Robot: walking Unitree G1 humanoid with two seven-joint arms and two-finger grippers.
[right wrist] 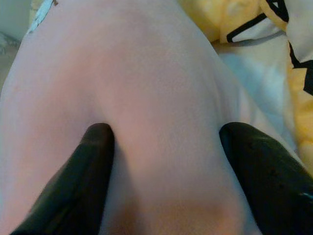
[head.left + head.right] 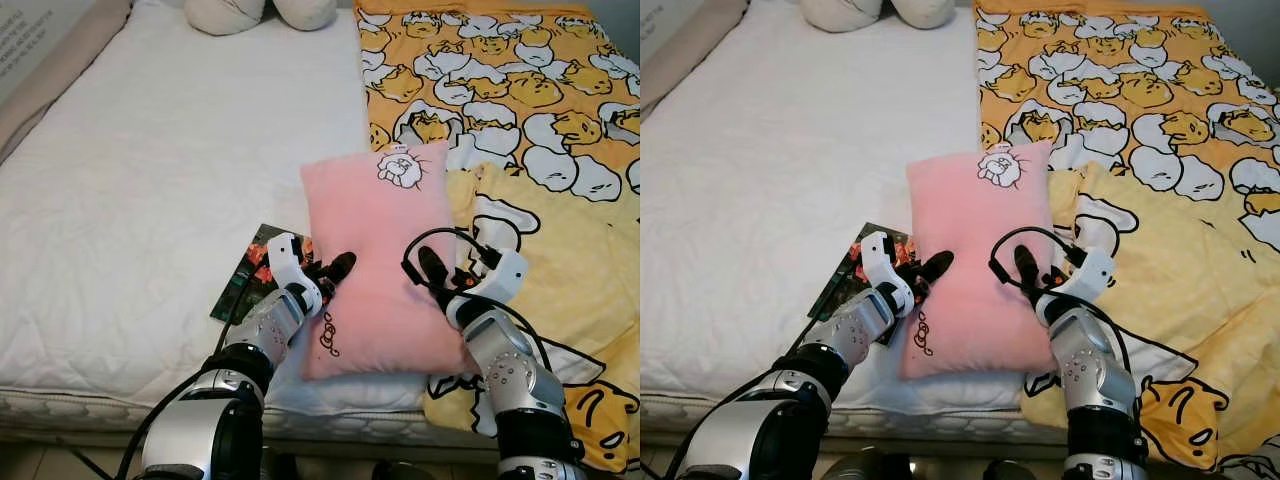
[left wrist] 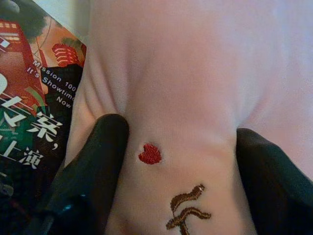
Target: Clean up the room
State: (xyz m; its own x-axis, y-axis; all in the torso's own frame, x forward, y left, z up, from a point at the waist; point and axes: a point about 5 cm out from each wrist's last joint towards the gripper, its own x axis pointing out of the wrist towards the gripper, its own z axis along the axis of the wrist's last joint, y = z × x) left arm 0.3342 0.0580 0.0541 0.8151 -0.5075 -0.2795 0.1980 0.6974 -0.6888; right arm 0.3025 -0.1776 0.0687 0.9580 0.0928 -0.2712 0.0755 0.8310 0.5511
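Bed [image 2: 150, 180] with white quilted cover. Yellow cartoon-print blanket [image 2: 520, 110] spread over its right side, front part rumpled. Pink pillow [image 2: 380, 260] lies near the front edge, its right side overlapping the blanket. Dark printed booklet [image 2: 250, 270] flat on the cover just left of the pillow, partly tucked under it. Two pale pillows [image 2: 260, 12] at the far end, touching each other.
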